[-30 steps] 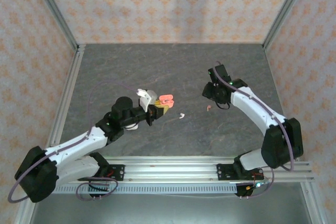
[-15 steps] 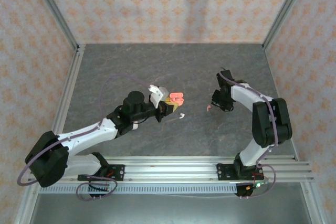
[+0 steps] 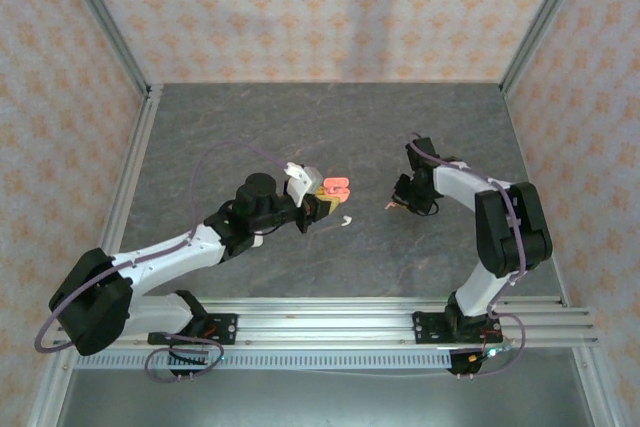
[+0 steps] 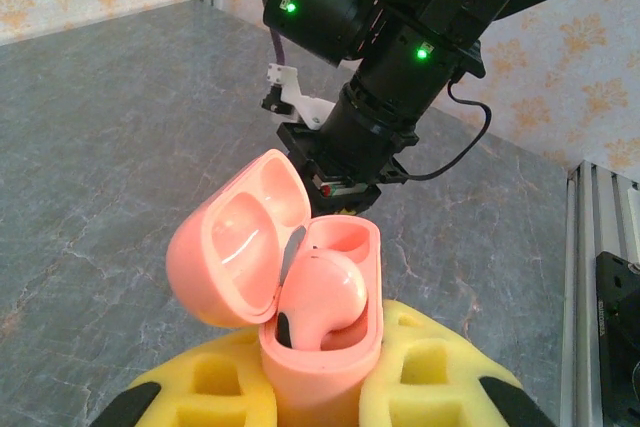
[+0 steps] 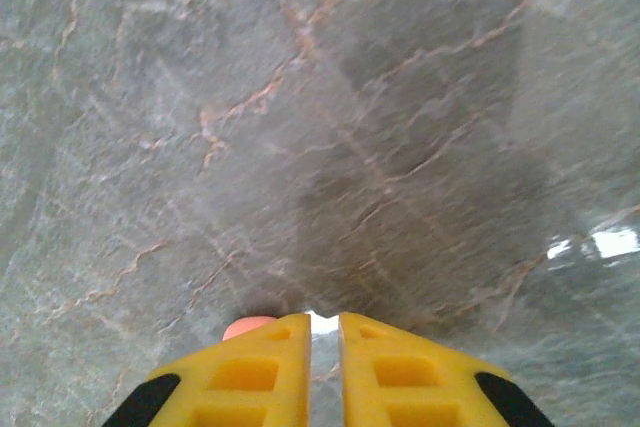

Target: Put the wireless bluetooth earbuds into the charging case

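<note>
- The left gripper clamps the open pink case upright with its lid back. One pink earbud is seated, and the free socket likely awaits its mate.
- The right gripper sits low on the table, fingers nearly together at the other pink earbud. Only a sliver of that earbud shows, so a grip cannot be confirmed.
- A white earbud lies near the case.

A dark grey, marble-veined worktop lies under soft, even light. Pale peach wallpapered walls with an orange floral motif enclose it on three sides, met by slanting silver aluminium corner posts, and a ribbed silver aluminium rail runs along its near edge.
</note>
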Motion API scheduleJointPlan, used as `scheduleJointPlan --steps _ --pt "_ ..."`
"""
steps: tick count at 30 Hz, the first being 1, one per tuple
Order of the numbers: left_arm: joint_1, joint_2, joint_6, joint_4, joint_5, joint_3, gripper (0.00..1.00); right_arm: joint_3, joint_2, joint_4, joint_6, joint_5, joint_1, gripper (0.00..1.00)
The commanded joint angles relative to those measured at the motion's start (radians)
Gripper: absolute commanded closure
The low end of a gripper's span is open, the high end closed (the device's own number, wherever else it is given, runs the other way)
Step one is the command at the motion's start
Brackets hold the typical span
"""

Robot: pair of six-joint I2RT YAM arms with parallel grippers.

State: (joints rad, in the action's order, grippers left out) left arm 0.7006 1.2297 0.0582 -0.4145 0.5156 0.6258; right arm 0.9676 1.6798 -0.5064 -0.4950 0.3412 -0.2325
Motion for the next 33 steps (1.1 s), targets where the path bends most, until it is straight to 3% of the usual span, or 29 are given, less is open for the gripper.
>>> scheduleJointPlan --steps 1,16,21,25,29,33 --pt "0.008 -0.018 -0.015 -0.009 0.001 0.031 1.00 0.023 -0.025 -0.012 -0.017 -0.008 -0.027 0.85" --pt "0.009 -0.061 -0.029 0.028 -0.012 0.018 1.00 0.133 0.065 0.001 -0.030 0.012 -0.066 0.85" --pt "0.008 -0.070 -0.031 0.038 -0.015 0.018 1.00 0.104 0.008 0.017 -0.031 0.005 -0.068 0.85" --pt "0.010 -0.070 -0.039 0.039 -0.019 0.019 1.00 0.049 -0.060 0.003 -0.027 -0.032 -0.082 0.76" --pt "0.009 -0.059 -0.038 0.037 -0.016 0.027 1.00 0.020 -0.078 -0.011 0.006 -0.075 -0.119 0.61" --pt "0.009 -0.052 -0.034 0.034 -0.008 0.031 1.00 0.027 -0.049 -0.013 0.057 -0.091 -0.128 0.56"
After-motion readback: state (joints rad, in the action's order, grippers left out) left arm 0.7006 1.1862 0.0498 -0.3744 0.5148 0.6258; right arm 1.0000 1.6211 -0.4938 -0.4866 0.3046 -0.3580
